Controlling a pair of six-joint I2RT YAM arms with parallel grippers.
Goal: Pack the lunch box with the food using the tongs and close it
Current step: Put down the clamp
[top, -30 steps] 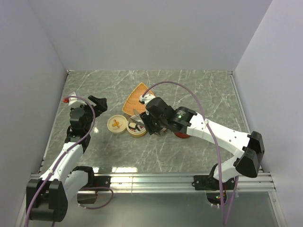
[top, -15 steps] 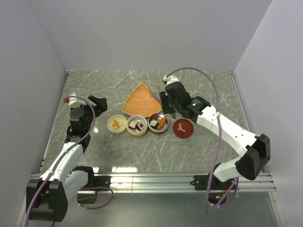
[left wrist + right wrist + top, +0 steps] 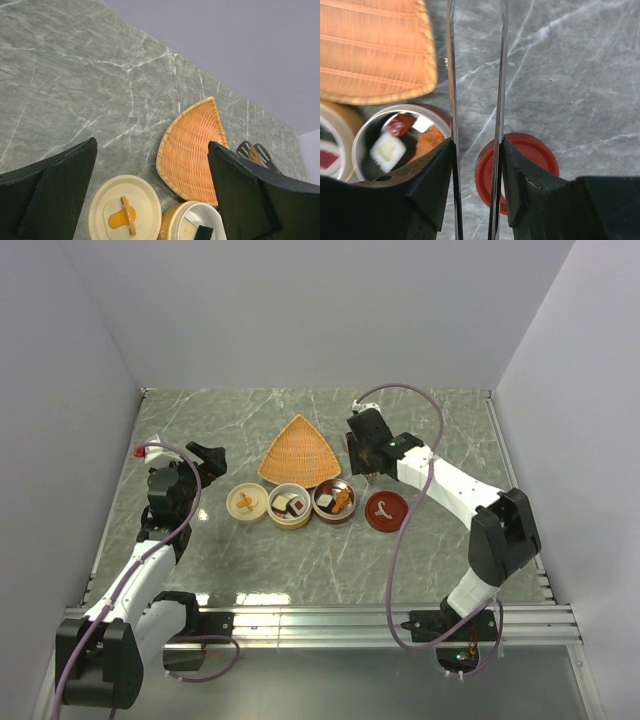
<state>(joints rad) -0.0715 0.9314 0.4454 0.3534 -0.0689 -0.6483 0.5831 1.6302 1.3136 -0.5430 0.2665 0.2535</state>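
Observation:
My right gripper [image 3: 476,165] is shut on the tongs [image 3: 451,75], whose two slim metal arms run straight ahead with a gap between them and nothing in it. The tongs' tips [image 3: 255,152] show just right of the woven tray. The gripper [image 3: 368,462] hovers behind the red lid [image 3: 386,510]. Food [image 3: 389,150] lies in the dark round container [image 3: 334,500]: a white roll, a red bit and an orange bit. The cream round container [image 3: 289,505] holds more pieces. My left gripper [image 3: 152,145] is open and empty, well left of the cream lid [image 3: 247,502].
An orange woven tray [image 3: 300,453] lies just behind the row of containers and lids. Grey walls enclose the marble table on three sides. A small red item [image 3: 137,452] shows at my left wrist.
My right arm has drawn back with the tongs, from over the cream container to behind the red lid. The left arm has not moved.

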